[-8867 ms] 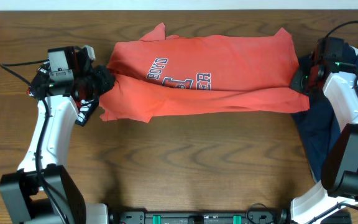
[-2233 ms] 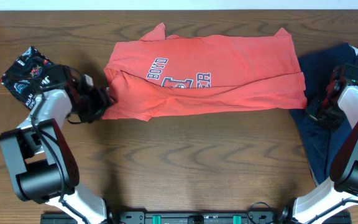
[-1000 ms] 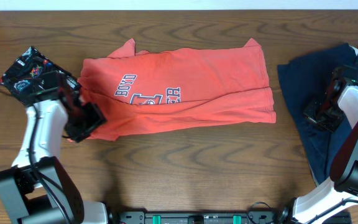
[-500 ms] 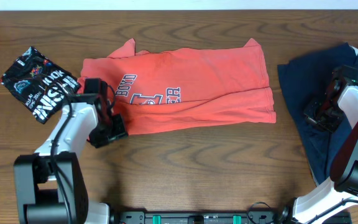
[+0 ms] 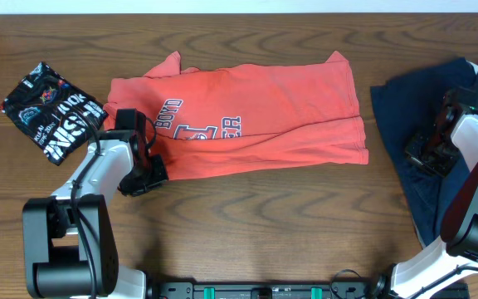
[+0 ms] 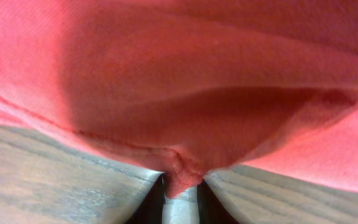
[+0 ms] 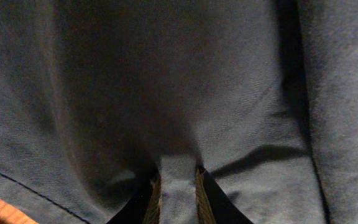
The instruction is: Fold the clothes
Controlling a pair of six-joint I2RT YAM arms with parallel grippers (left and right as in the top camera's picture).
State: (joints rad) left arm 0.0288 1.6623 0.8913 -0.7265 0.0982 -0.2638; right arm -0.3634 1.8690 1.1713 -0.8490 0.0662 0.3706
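Pinching the near-left corner of the coral-red T-shirt (image 5: 247, 124) in the left gripper (image 5: 154, 169), long axis running left to right away from it, centre-scene; well apart at right, right gripper (image 5: 426, 154) resting part open on the navy T-shirt (image 5: 397, 104).

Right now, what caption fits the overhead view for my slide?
Left tool pinches the coral-red T-shirt at a near corner; right tool rests on the navy shirt.

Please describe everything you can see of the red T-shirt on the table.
The red T-shirt looks like soft cotton, with white block letters partly hidden by a fold. It lies flat and wrinkled, folded lengthwise, on the wooden table, apart from the navy shirt. The left gripper pinches its edge near the lettering.
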